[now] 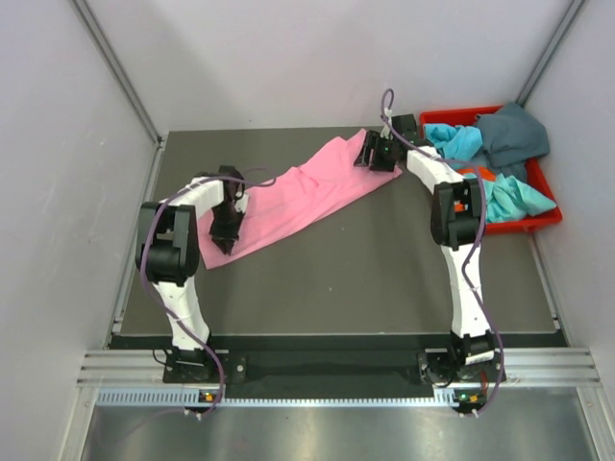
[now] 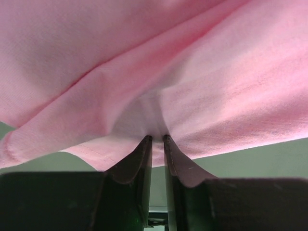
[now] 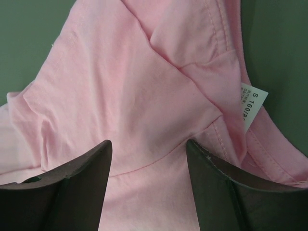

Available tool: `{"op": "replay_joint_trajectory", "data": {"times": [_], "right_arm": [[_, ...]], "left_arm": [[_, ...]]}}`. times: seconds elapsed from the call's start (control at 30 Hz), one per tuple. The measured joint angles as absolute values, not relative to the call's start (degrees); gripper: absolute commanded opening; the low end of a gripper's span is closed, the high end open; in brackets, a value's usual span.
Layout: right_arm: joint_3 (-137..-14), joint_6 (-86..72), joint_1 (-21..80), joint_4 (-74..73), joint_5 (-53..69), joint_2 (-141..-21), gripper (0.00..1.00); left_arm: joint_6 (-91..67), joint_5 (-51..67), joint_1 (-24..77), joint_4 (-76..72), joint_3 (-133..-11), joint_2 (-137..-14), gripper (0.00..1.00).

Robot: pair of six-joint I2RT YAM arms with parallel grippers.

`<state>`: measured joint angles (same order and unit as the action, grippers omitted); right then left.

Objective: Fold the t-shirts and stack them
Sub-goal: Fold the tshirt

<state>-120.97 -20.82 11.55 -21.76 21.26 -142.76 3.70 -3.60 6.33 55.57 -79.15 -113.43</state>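
A bright pink t-shirt point(image 1: 298, 197) lies stretched diagonally across the dark table, from front left to back right. My left gripper point(image 1: 229, 245) is at its front-left end. In the left wrist view its fingers stand almost together, with a narrow gap between their tips over the pink cloth point(image 2: 159, 72), so the left gripper point(image 2: 156, 137) is just starting to open. My right gripper point(image 1: 377, 158) hovers over the back-right end. In the right wrist view the right gripper point(image 3: 148, 142) is open, its fingers wide apart above the pink cloth point(image 3: 120, 86), near the collar and its white size label point(image 3: 251, 107).
A red bin point(image 1: 527, 223) stands at the back right. It holds a turquoise shirt point(image 1: 456, 139) and a dark teal-grey shirt point(image 1: 514, 134) in a crumpled heap. White walls close in the table on the left, back and right.
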Motion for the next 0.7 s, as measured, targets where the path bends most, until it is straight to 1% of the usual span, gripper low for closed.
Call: {"op": "replay_joint_trajectory", "data": {"times": [0.03,0.07,0.1,0.17,0.2,0.37,0.5,0.7], "right_arm": [[-121.25,-20.86,11.55,-21.69,21.34,-142.98,0.64],[-121.3,-20.88,11.55,-21.47,21.34,-143.04,0.64],[-121.3,-20.86,11.55,-21.41,21.39,-143.06,0.64],[-121.3,-20.86,11.55,-21.39,21.47,-143.06,0.64],[-121.3,-20.86,11.55,-21.39,21.52,-143.06,0.64],[-121.3,-20.75,11.55,-21.37,21.54,-143.06,0.64],[-121.3,-20.71,11.55,-21.37,21.54,-143.06,0.64],[-121.3,-20.58,11.55,-21.32,21.54,-143.06,0.64]], "left_arm": [[3.88,-3.97,6.57,55.16,-78.7,-113.06,0.23],[4.14,-4.25,6.76,54.87,-78.26,-112.77,0.28],[4.4,-4.95,6.98,54.5,-77.8,-112.44,0.39],[4.99,-6.22,7.22,54.17,-77.17,-111.9,0.48],[5.21,-6.87,7.22,54.24,-77.12,-111.83,0.51],[6.07,-8.78,7.25,55.05,-77.67,-111.63,0.54],[7.25,-9.67,7.29,56.62,-77.71,-109.21,0.49],[10.59,-10.39,7.77,59.51,-79.66,-101.32,0.47]]}}
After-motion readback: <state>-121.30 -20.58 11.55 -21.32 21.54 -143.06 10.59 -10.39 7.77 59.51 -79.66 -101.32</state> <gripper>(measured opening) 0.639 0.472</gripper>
